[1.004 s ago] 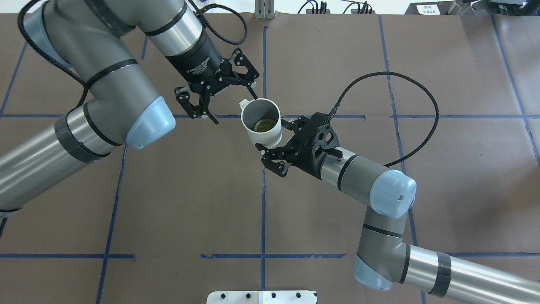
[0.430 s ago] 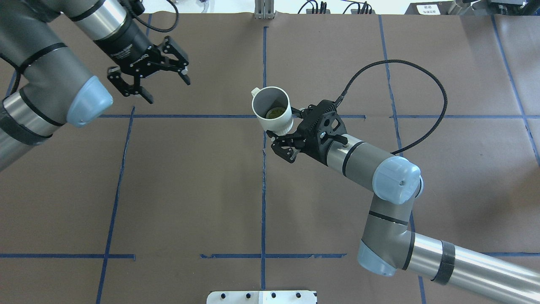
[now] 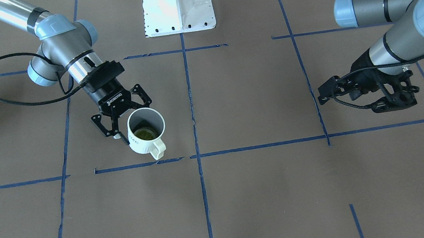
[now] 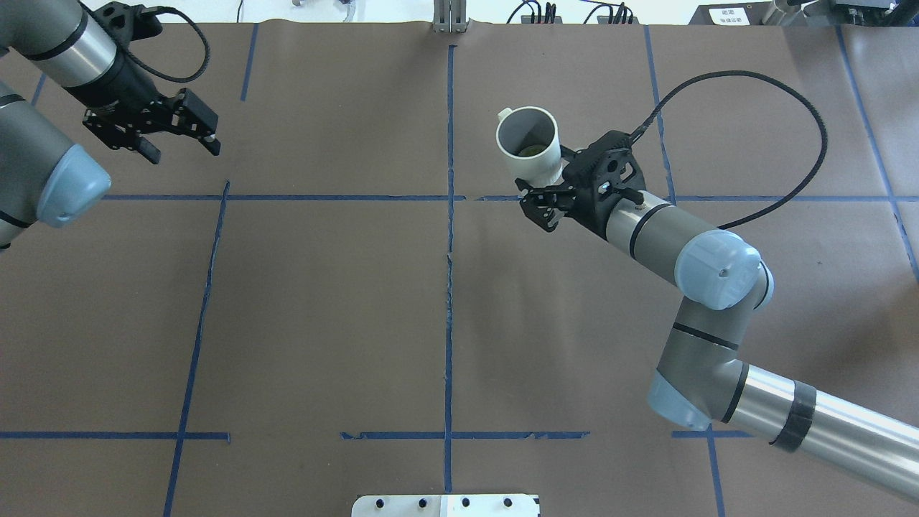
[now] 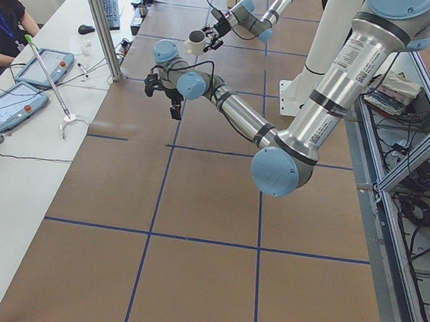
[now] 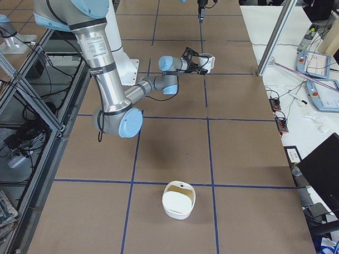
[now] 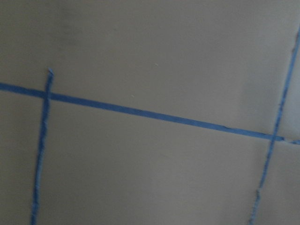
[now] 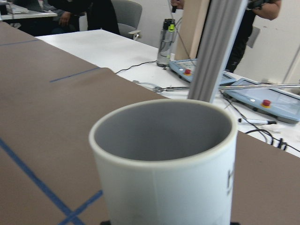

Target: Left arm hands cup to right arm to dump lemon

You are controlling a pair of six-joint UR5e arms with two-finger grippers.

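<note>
- While the right gripper [image 4: 546,181] grips the cup [image 4: 529,138], the lemon [image 3: 146,134] sits inside it.
- Far from the cup, the left gripper [image 4: 183,148] gapes empty.
- Only dumping is left.

Brown table [image 4: 323,323] w/ blue tape grid [image 4: 448,323]; white desk [image 5: 22,180] alongside.

Two arms, the left arm [image 4: 68,50] and the right arm [image 4: 668,233]; one cup [image 4: 540,165]; one lemon [image 4: 533,150]; one white bowl [image 6: 179,200].
</note>
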